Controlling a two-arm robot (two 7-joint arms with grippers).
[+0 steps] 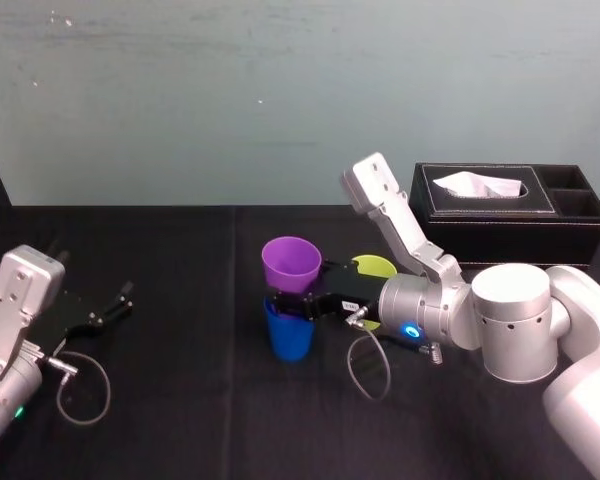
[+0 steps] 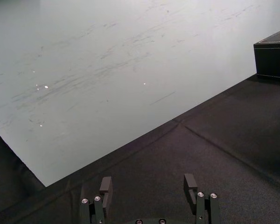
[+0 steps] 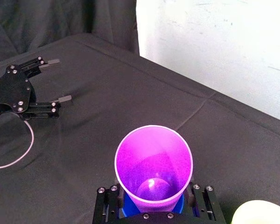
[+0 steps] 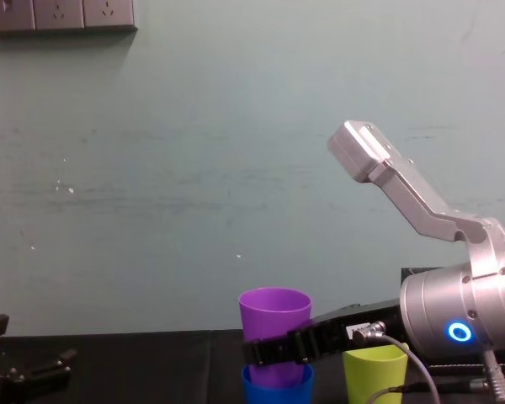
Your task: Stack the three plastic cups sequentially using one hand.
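Left of the tissue box (image 1: 510,215): purple cup (image 1: 291,265) upright, its base sunk in the mouth of the blue cup (image 1: 289,337), which stands on the table.
Right tool (image 1: 285,303): opening around the purple cup's lower part, reaching in from the box side.
Yellow-green cup (image 1: 376,267): upright between the stacked pair and the box, partly hidden by the right arm.
Left tool (image 2: 148,186): far left of the box, low over the table, fingers spread, holding nothing.
Table (image 1: 180,400): black cloth, lightly creased.
Room: pale grey-green wall (image 1: 230,100) behind the box; wall sockets (image 4: 59,14) high up.
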